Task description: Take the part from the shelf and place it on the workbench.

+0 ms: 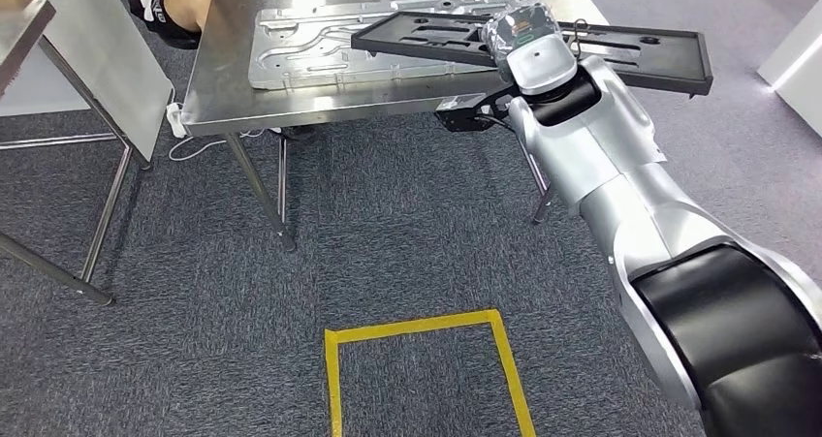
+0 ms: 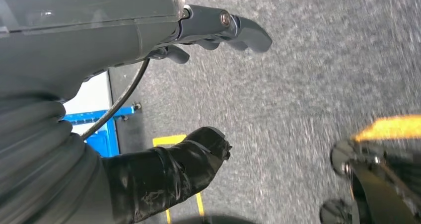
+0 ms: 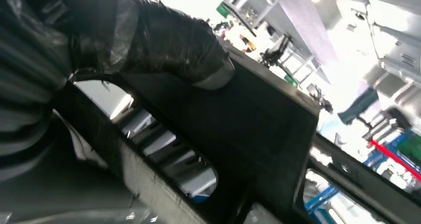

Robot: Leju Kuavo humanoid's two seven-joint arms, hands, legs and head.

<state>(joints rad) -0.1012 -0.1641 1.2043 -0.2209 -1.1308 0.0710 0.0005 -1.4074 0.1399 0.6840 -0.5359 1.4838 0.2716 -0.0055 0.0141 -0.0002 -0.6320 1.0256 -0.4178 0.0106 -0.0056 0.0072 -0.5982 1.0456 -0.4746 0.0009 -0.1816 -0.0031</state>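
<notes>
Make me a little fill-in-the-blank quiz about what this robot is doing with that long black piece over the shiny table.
1. The black slotted panel is gripped by the robot's ____ hand.
2. Already lying flat on the steel workbench is a ____-coloured metal plate.
3. On the grey carpet, the tape square is ____.
4. The left hand, above the carpet, holds ____.

Missing words: right; silver; yellow; nothing

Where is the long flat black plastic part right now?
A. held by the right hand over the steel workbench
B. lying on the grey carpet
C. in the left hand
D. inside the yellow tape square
A: the right hand grips the long flat black plastic part above the steel workbench.
</notes>
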